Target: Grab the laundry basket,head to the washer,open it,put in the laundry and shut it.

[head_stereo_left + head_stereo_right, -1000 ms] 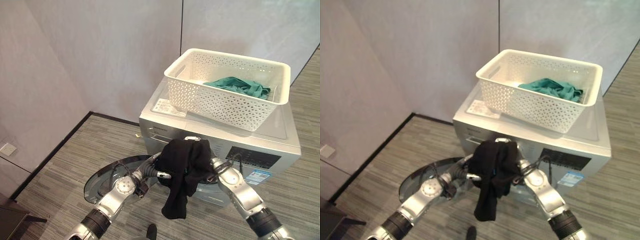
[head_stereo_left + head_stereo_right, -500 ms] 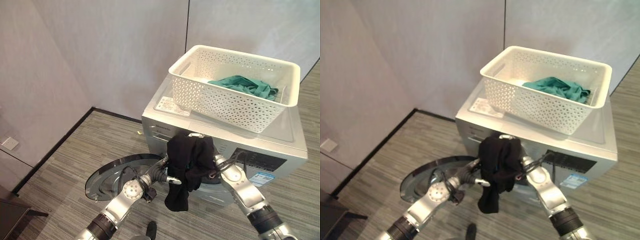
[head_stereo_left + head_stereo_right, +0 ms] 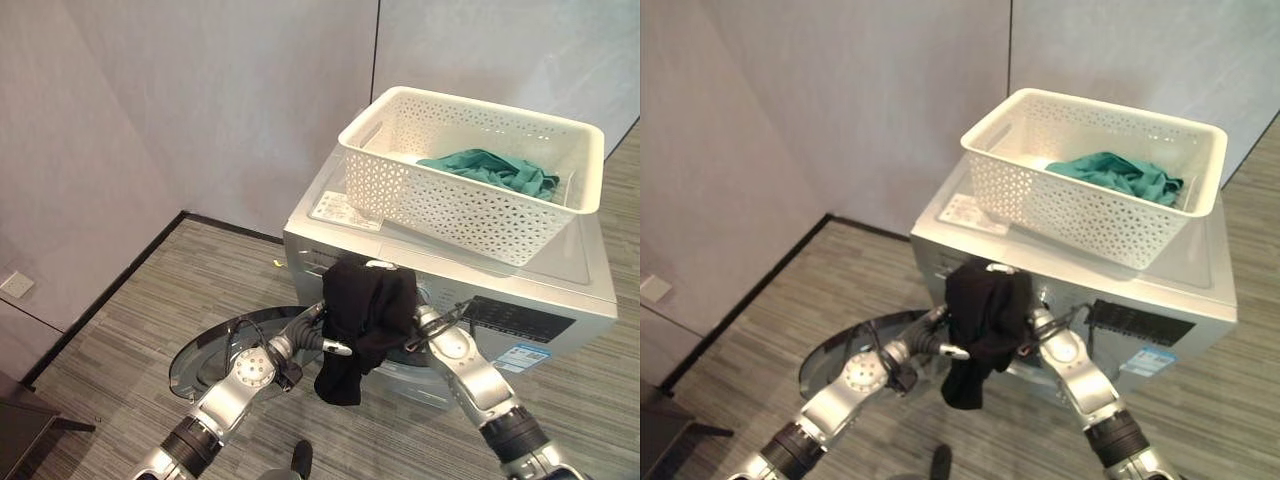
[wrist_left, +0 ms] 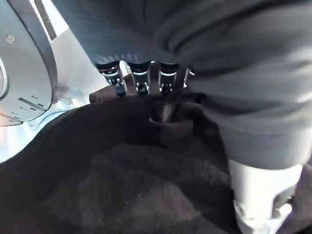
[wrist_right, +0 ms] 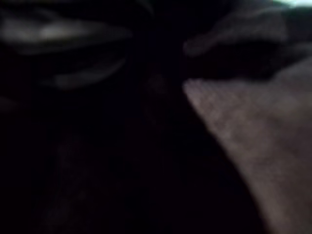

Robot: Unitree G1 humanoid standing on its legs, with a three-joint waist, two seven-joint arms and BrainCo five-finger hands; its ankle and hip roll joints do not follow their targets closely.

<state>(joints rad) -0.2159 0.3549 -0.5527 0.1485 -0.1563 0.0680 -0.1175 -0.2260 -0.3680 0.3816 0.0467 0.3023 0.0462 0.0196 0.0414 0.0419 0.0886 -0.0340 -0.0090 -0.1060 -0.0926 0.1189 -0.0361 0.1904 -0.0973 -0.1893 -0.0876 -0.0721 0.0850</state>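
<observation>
1. I see the silver washer (image 3: pixel 540 290) standing by the grey wall, its round glass door (image 3: pixel 215 355) swung wide open low over the striped floor (image 3: pixel 130 320).
2. The white perforated laundry basket (image 3: pixel 470 205) sits on top of the washer, toward the back, with a teal garment (image 3: pixel 490 170) bunched inside it.
3. A black garment (image 3: pixel 365 315) hangs in front of the washer's front panel, just at the drum opening, draped over both of my arms' ends with its lower end dangling free above the open door.
4. My left robot hand (image 4: pixel 141 78) reaches in from the lower left. In its wrist view the fingers (image 4: pixel 113 80) run into the black cloth and their tips are buried in the folds, so I cannot tell whether they are clenched on it or only pressing against it.
5. My right arm comes in from the lower right and ends under the same cloth. Its wrist view is dark cloth from very close, and I cannot tell the state of that robot hand.
6. A white label (image 3: pixel 345 211) lies on the washer's top, just beside the basket's front corner.
</observation>
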